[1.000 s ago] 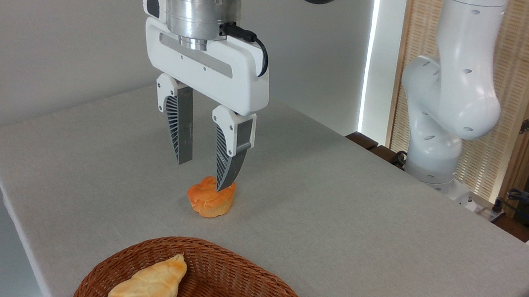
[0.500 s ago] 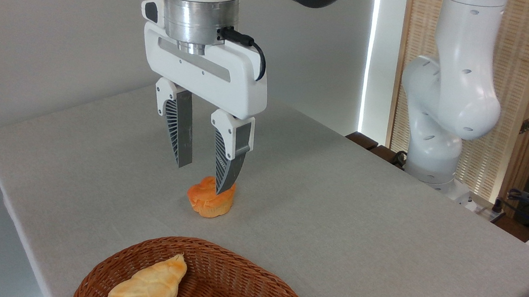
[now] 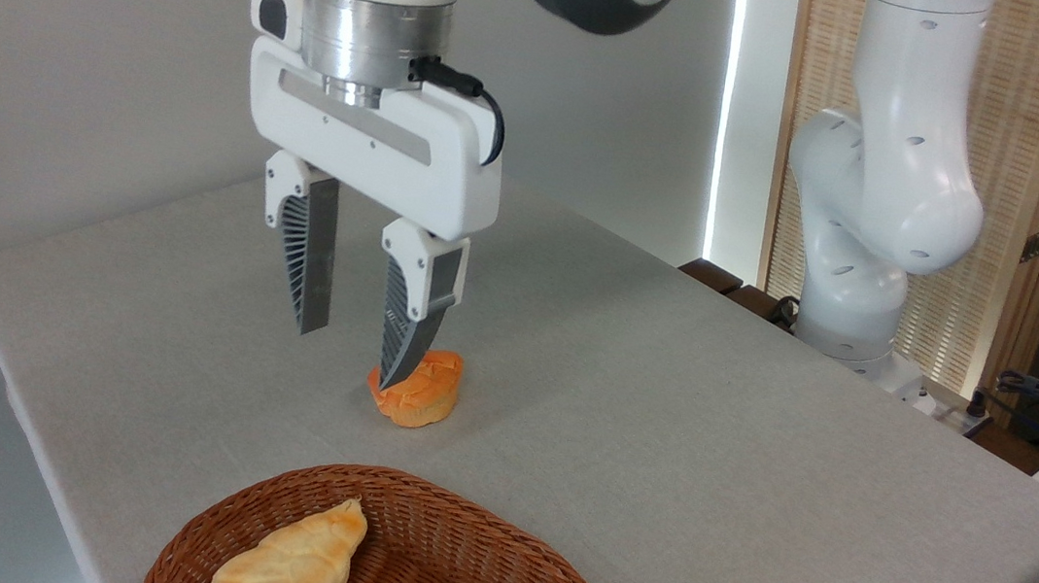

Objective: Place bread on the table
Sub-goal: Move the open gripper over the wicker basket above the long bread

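A light grey table (image 3: 659, 444) is seen beneath a white robot arm (image 3: 885, 177), whose gripper (image 3: 351, 355) is held above the cloth with its ribbed fingers (image 3: 308, 258) spread apart and nothing pinched between them. A brown wicker basket (image 3: 469, 560) is set at the table's near edge, with the long golden bread (image 3: 293, 564) lying inside it. A small orange bun (image 3: 419, 397) is seen on the table just behind the right fingertip.

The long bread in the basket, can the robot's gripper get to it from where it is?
Probably yes. The bread lies uncovered in the open basket, and the gripper hangs open above the table with nothing between them.
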Controlling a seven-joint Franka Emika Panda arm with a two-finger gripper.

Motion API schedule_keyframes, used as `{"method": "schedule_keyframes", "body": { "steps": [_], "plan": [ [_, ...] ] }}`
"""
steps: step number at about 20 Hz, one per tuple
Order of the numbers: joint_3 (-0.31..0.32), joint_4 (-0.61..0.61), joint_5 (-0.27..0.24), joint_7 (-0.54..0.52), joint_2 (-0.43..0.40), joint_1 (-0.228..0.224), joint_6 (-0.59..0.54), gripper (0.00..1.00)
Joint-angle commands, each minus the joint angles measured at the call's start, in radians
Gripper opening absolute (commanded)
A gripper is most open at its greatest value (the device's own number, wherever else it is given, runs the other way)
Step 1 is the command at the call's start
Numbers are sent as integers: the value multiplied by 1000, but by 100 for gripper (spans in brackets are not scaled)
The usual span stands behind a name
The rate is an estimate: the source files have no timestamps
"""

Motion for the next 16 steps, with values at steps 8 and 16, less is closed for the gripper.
{"method": "schedule_keyframes", "body": {
  "steps": [8,16],
  "plan": [
    [60,-5,-20,-4,160,9,178,100],
    [61,-5,-116,-11,242,19,215,100]
  ]
}}
